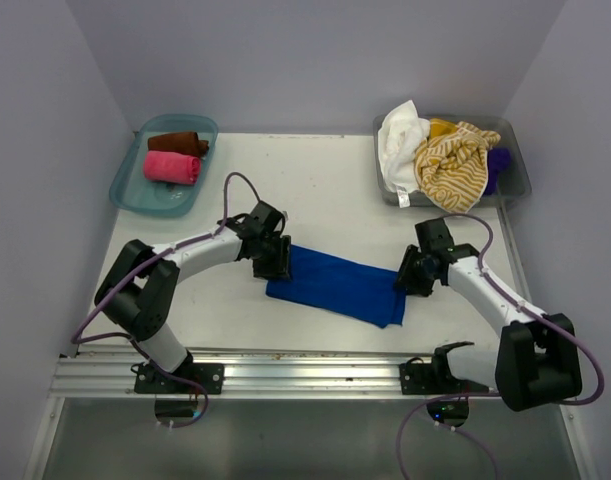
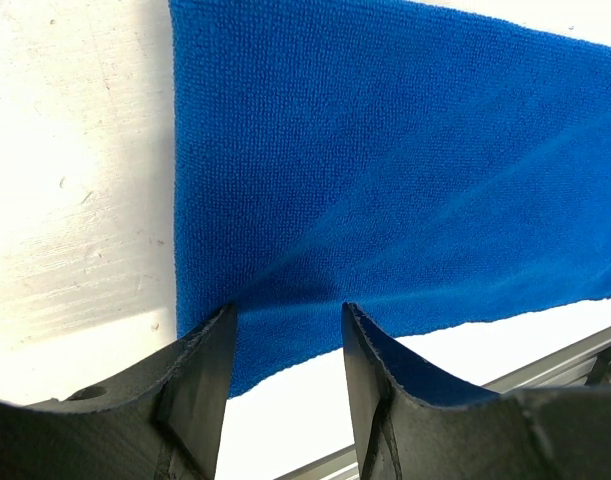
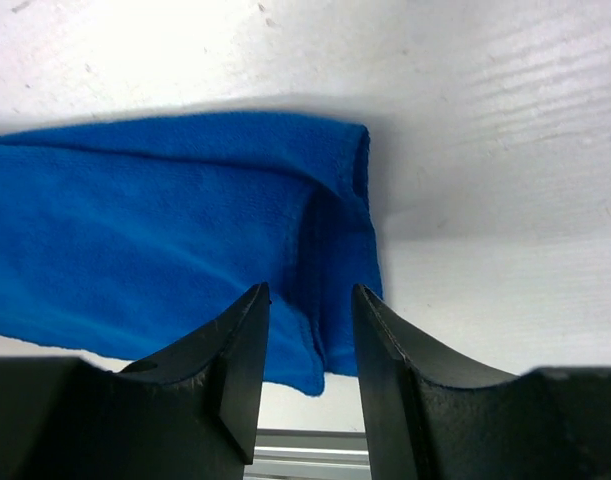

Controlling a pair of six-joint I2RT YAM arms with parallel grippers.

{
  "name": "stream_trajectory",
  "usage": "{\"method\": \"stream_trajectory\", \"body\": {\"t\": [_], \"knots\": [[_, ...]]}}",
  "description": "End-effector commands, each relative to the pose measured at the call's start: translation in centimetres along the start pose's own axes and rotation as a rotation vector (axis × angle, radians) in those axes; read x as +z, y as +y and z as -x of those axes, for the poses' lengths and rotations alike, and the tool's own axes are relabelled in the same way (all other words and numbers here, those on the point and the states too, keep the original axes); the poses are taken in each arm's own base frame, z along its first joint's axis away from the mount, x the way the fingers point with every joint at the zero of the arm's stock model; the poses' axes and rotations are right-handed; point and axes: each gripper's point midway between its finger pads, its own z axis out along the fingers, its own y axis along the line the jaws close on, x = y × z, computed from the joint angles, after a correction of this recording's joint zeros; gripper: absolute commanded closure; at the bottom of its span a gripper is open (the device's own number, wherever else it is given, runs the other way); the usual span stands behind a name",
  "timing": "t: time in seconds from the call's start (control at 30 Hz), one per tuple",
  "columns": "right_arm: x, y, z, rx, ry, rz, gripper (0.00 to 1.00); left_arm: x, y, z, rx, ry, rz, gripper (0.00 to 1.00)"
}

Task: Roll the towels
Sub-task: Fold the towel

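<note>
Findings for your review.

**Work piece.** The blue towel (image 1: pixel 335 285) lies spread out flat, unrolled, on the table (image 1: pixel 325 180). It sits between the two arms and nearer the near edge than the far one, running at a slant from upper left to lower right in the top view.

**Left side.**
- Your left gripper (image 1: pixel 273 262) is down at the towel's left end.
- In the left wrist view its fingers (image 2: pixel 200 370) stand apart, and blue cloth (image 2: pixel 385 180) shows through the gap between them.
- The tips sit just inside the towel's short end, close to a corner.
- A shallow crease fans out from the tips across the cloth.
- I cannot tell whether the tips press on the cloth.

**Right side.**
- Your right gripper (image 1: pixel 410 275) is down at the towel's right end.
- Its fingers (image 3: pixel 235 380) are likewise parted and grip nothing.
- The towel's end (image 3: pixel 155 230) lies under and between them, with a thicker strip doubled over along that edge.

**Other stock.**
- At the far left corner, a teal tray (image 1: pixel 125 185) holds a rolled brown towel (image 1: pixel 177 143) and a rolled pink towel (image 1: pixel 172 167), side by side.
- At the far right corner, a grey bin (image 1: pixel 513 190) holds a loose heap of four towels: a white towel (image 1: pixel 400 135), a yellow striped towel (image 1: pixel 452 165), a plain yellow towel and a purple towel (image 1: pixel 497 165).
</note>
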Motion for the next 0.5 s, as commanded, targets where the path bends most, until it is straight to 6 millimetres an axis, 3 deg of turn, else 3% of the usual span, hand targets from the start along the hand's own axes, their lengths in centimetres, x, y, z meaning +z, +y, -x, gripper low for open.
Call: {"method": "stream_trajectory", "body": {"t": [0.0, 0.17, 0.3, 0.47], "knots": [[-0.5, 2.2, 2.8, -0.013, -0.081, 0.069, 0.58, -1.7, -1.2, 1.9, 0.025, -0.063, -0.038, 0.5], [-0.2, 1.8, 3.7, -0.02, -0.111, 0.037, 0.61, -1.6, -1.1, 1.8, 0.026, -0.059, -0.039, 0.5], [0.9, 1.5, 3.6, -0.045, -0.082, 0.01, 0.69, -1.4, -1.1, 1.7, 0.027, -0.053, -0.04, 0.5], [1.8, 1.4, 3.7, -0.051, -0.074, 0.003, 0.7, -1.3, -1.0, 1.6, 0.023, -0.053, -0.037, 0.5]]}}
